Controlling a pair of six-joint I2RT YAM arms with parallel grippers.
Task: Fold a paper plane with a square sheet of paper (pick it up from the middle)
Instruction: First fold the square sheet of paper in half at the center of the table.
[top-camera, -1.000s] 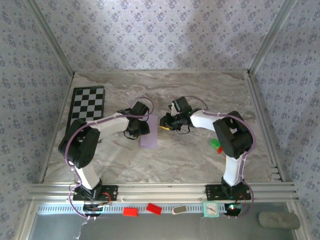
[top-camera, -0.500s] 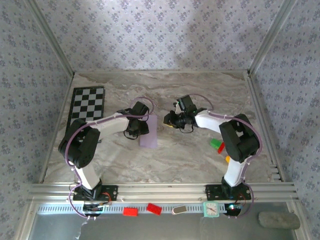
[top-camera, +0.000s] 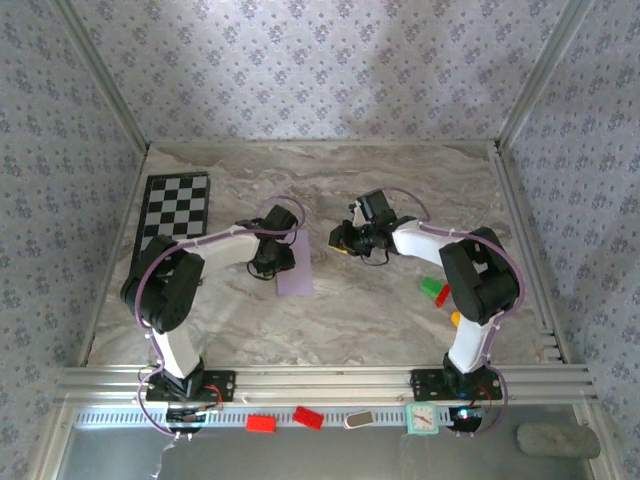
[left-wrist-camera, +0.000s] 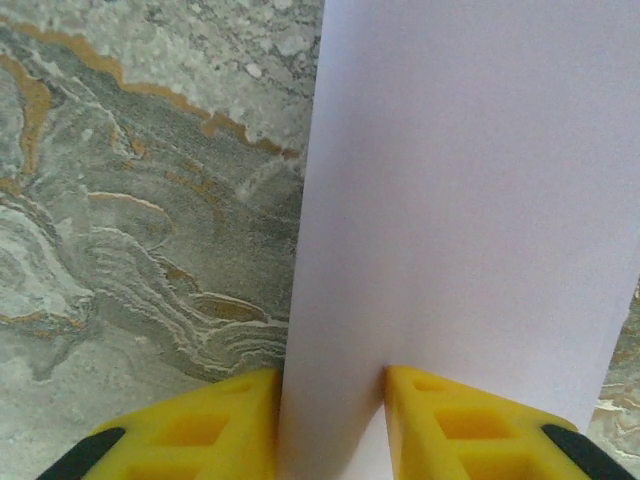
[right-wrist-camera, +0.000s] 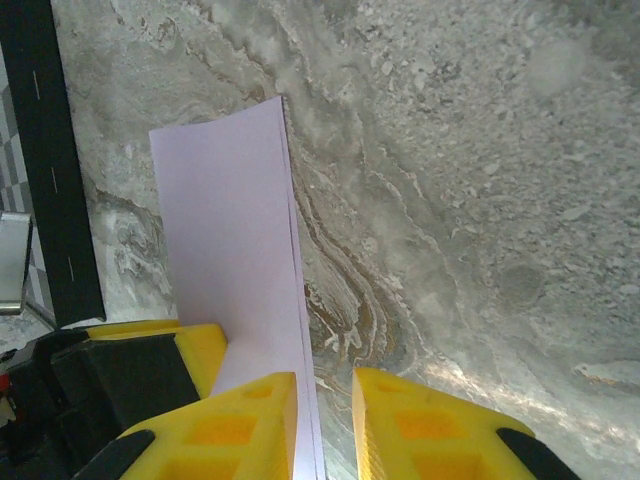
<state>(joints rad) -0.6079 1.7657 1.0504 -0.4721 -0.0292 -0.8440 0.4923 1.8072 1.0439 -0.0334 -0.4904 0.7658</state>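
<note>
The sheet of paper, pale lilac and folded into a narrow rectangle, is near the table's middle. My left gripper is part open at its left side. In the left wrist view the paper runs up from between the yellow fingertips of the left gripper. My right gripper hovers just right of the paper, apart from it. In the right wrist view the right gripper has a narrow gap between its jaws. The doubled edge of the paper runs past the left finger, and nothing is clamped.
A black-and-white checkerboard lies at the far left. Green and red blocks sit by the right arm's elbow. Red blocks and a small clock rest on the front rail. Patterned walls close in three sides.
My right gripper has drawn back to the right, off the paper's right edge. My left gripper has closed a little more and turned the paper slightly.
</note>
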